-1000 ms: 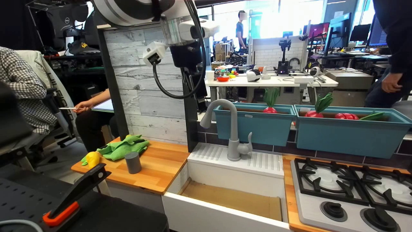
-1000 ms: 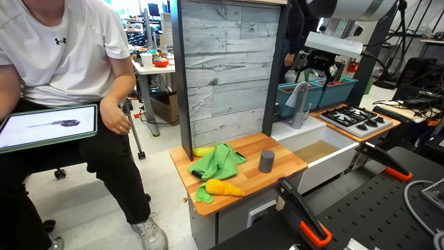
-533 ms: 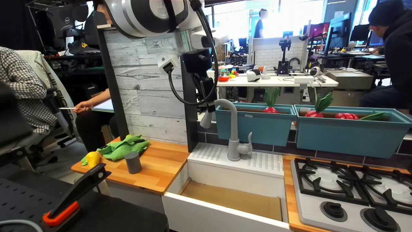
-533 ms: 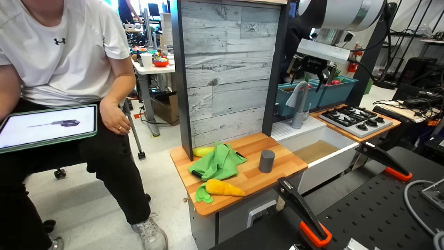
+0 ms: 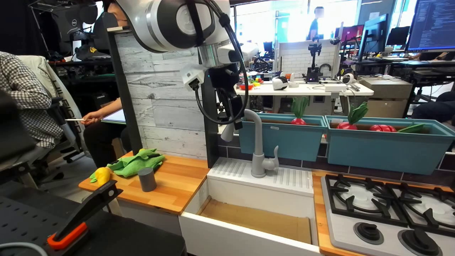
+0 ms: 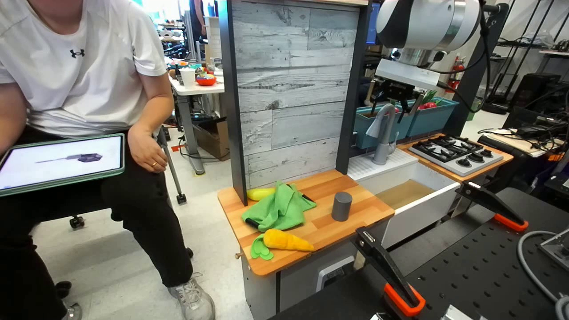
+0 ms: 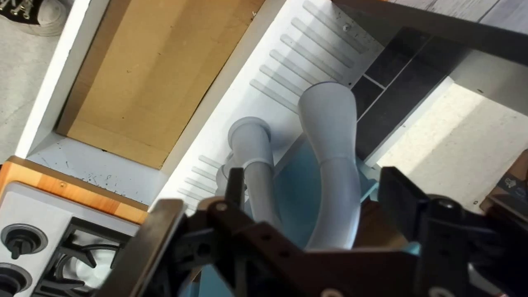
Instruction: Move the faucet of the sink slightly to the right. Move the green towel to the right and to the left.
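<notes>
The grey faucet [image 5: 258, 142] stands upright at the back of the white sink [image 5: 245, 233]. It also shows in an exterior view [image 6: 382, 138] and in the wrist view [image 7: 328, 119]. My gripper [image 6: 387, 114] is at the top of the faucet's arch. In the wrist view my gripper [image 7: 312, 177] is open, with the curved spout and upright neck between its fingers. Gaps show beside the spout; I cannot tell whether a finger touches the neck. The green towel [image 6: 280, 211] lies crumpled on the wooden counter [image 6: 320, 186], also in an exterior view [image 5: 137, 165].
A grey cylinder [image 6: 342, 206] and a yellow carrot toy [image 6: 286, 240] stand and lie near the towel. Blue planters [image 5: 284, 137] are behind the faucet. A grey panel [image 5: 163, 96] rises behind the counter. A stove [image 5: 355, 199] is beside the sink. A person [image 6: 89, 98] sits near the counter.
The arm and gripper have moved down towards the faucet's arch, rightward in one exterior picture and leftward in the other. The faucet and towel have not visibly moved.
</notes>
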Controlling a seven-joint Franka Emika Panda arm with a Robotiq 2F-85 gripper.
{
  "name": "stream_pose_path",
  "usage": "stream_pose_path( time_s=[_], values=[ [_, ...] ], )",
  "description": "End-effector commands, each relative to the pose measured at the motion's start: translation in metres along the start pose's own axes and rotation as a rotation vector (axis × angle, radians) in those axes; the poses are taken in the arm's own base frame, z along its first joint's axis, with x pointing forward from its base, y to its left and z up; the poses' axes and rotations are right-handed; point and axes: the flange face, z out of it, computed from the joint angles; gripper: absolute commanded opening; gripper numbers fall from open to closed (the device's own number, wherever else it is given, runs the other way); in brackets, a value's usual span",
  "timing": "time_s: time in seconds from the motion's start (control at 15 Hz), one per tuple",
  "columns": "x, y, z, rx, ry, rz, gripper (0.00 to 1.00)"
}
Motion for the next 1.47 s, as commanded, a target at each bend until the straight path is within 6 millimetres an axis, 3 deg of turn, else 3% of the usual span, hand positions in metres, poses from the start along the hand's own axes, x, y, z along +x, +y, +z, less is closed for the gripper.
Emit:
stream_pose_path(
  time_s=[0.0,0.47,0.6,1.13,1.4],
  values=[
    [0.009,-0.001,0.007,0.003,-0.004,0.0,0.53],
    [0.002,-0.001,0.003,0.023,-0.04,-0.016,0.01],
    [-0.001,0.003,0.001,0.03,-0.054,-0.025,0.06],
    [-0.003,0.046,-0.006,0.031,-0.147,-0.174,0.06],
    [0.005,0.066,-0.011,0.015,-0.173,-0.255,0.06]
  ],
)
